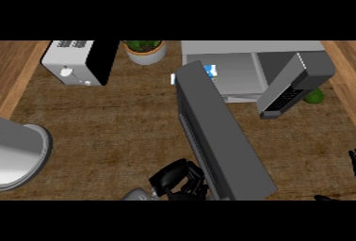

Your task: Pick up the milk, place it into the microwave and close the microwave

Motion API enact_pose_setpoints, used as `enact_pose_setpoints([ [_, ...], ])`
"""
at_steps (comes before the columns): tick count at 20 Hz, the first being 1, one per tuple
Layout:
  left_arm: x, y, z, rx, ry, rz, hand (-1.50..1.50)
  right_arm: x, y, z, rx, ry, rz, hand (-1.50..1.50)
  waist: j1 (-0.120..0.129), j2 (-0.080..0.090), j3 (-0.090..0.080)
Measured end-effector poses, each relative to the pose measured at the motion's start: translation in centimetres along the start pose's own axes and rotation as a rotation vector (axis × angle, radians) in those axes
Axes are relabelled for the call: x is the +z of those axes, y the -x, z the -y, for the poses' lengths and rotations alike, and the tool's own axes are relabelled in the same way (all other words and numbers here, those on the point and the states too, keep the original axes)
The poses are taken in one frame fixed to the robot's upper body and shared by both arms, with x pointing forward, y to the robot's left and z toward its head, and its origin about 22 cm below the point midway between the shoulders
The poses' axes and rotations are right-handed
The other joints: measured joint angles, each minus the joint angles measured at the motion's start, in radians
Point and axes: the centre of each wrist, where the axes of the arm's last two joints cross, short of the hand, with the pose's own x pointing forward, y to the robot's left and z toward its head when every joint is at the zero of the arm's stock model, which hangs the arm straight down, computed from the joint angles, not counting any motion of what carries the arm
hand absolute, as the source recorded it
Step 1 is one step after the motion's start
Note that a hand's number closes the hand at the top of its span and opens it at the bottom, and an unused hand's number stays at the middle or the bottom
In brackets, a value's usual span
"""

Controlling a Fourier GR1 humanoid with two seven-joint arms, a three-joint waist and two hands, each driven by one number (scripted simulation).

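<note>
head view: grey box microwave [250, 52] at counter's far side, its dark door [221, 136] swung open toward the near edge. blue-and-white milk carton [211, 70] inside, partly hidden by the door. left hand [177, 179] curled at the door's near end. right hand [353, 160] at right edge, fingers unclear. potted plant [144, 49] nearby.

I've got one cam only, head view, looking steeply down on the counter [104, 122] from above, fairly close. Top of frame is the far side w/ the microwave [236, 70]; my forearm [222, 141] comes in from the bottom edge. No 2nd view, so no overlap.
</note>
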Motion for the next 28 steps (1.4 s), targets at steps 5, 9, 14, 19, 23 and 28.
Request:
enact_pose_setpoints([
  [5, -1.1, -0.2, 1.5, -0.011, -0.011, 0.041, 1.5, -1.2, -0.6, -0.9, -0.03, -0.051, 0.038, -1.5, -0.018, 0.003, -0.002],
  [9, -1.6, -0.5, 1.9, -0.015, -0.055, 0.068, -1.5, -2.8, -1.5, -1.4, -0.056, -0.096, 0.076, -1.5, -0.042, 0.008, -0.003],
  [14, -2.5, -1.6, 1.5, -0.012, -0.132, 0.064, -1.5, -4.6, -2.5, -2.4, -0.083, -0.146, 0.116, -1.5, -0.079, 0.014, -0.004],
  [19, -3.9, -3.1, 1.0, -0.021, -0.181, 0.081, 1.5, -6.0, -3.6, -3.0, -0.108, -0.186, 0.141, -1.5, -0.118, 0.019, -0.004],
  [23, -5.2, -4.8, 0.3, -0.025, -0.218, 0.108, 1.5, -7.3, -4.6, -3.7, -0.129, -0.229, 0.161, -1.5, -0.153, 0.024, -0.005],
  [28, -6.9, -7.4, -0.9, -0.051, -0.267, 0.193, 1.5, -8.7, -5.8, -4.1, -0.136, -0.294, 0.173, -1.5, -0.193, 0.032, -0.005],
])
